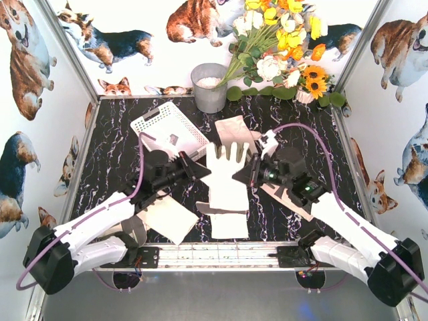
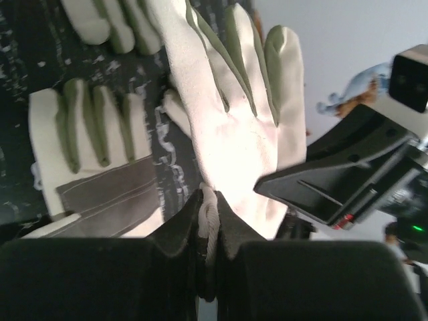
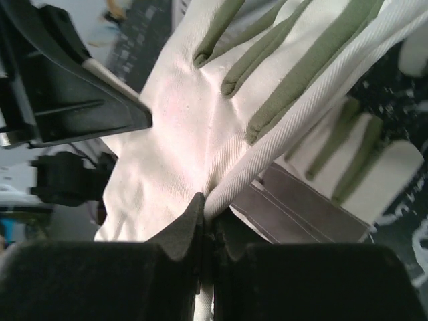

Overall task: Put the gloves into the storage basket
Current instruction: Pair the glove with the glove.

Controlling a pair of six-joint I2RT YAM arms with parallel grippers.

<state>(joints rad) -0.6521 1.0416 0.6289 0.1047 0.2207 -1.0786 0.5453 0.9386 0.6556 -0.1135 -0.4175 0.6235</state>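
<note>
One cream-white glove [image 1: 224, 175] hangs stretched between both grippers above the table's middle. My left gripper [image 1: 202, 172] is shut on its left edge; in the left wrist view the gripper [image 2: 208, 210] pinches the glove [image 2: 234, 120]. My right gripper [image 1: 249, 175] is shut on its right edge; in the right wrist view the gripper [image 3: 209, 217] pinches the glove [image 3: 180, 127]. Other gloves lie on the table: one behind [image 1: 235, 128], one under the held glove [image 1: 229, 219], one near the left arm [image 1: 170, 219]. The white slotted storage basket [image 1: 155, 124] stands at the back left.
A grey metal bucket [image 1: 209, 88] stands at the back centre with a bunch of flowers [image 1: 281, 53] to its right. Another glove [image 1: 282, 195] lies partly under the right arm. Walls with dog pictures close in the table's sides.
</note>
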